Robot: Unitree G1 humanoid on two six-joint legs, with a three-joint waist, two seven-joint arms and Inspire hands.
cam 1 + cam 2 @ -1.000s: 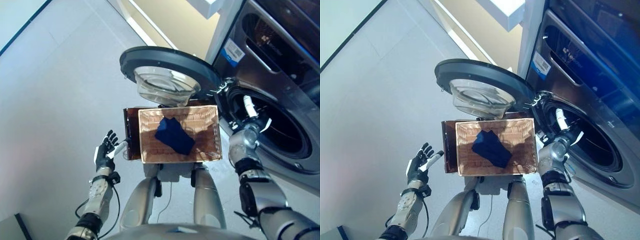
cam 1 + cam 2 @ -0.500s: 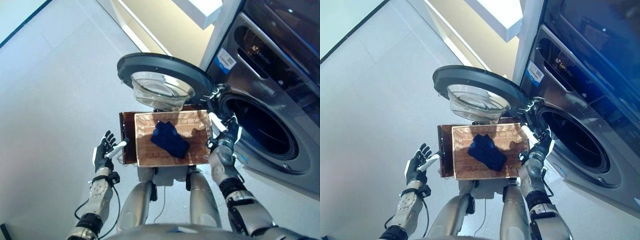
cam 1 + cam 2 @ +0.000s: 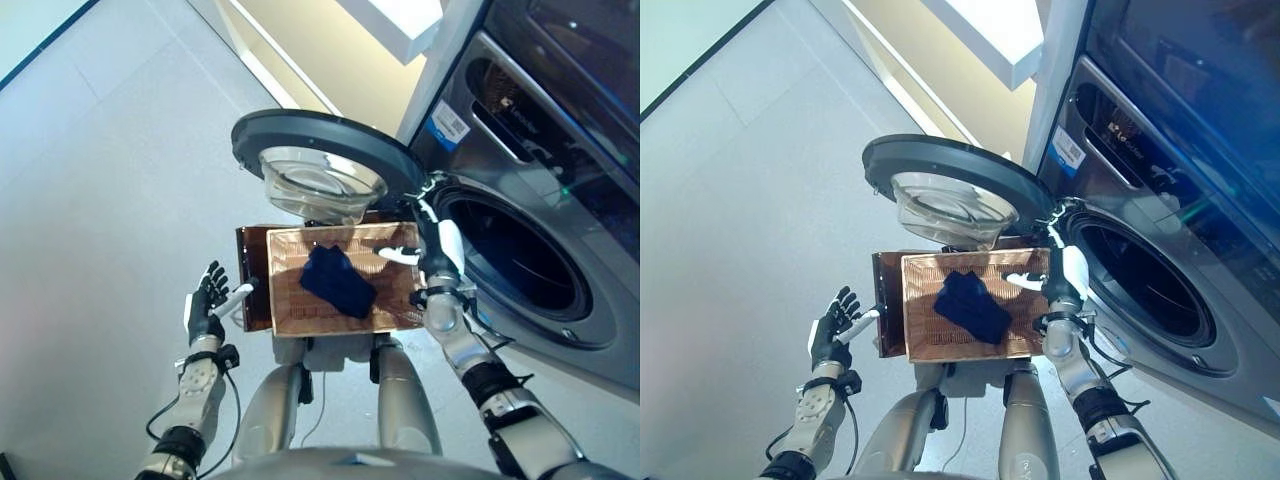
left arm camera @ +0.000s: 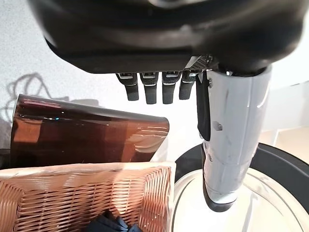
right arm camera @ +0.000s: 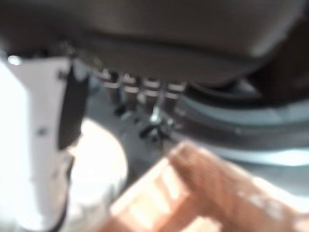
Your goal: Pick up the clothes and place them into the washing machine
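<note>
Clothes [image 3: 337, 282] are what you want here: one dark blue bundle lying in the middle of the wicker basket [image 3: 290, 300], which sits in front of the washing machine [image 3: 560, 200] with its round door [image 3: 320, 150] swung open above the basket's far edge. Your right hand [image 3: 437, 255] hangs over the basket's right rim, fingers straight and relaxed, white-covered thumb pointing across toward the bundle, holding nothing. The cloth lies apart from those fingers, toward the basket's centre, with bare weave between them.

To do this step well, you likely need to carry the right hand inward until it is squarely above the bundle, then lower it with the fingers spread so they straddle the thickest fold. Close only once the fingertips are down in the fabric, or you may pinch one loose layer and drag the rest. Watch the basket wall on the way in and the door glass on the lift.

Your left hand [image 3: 206, 305] waits outside the basket's left side, fingers extended and lightly apart, empty, beside the brown tray [image 4: 87, 137] behind the basket.
</note>
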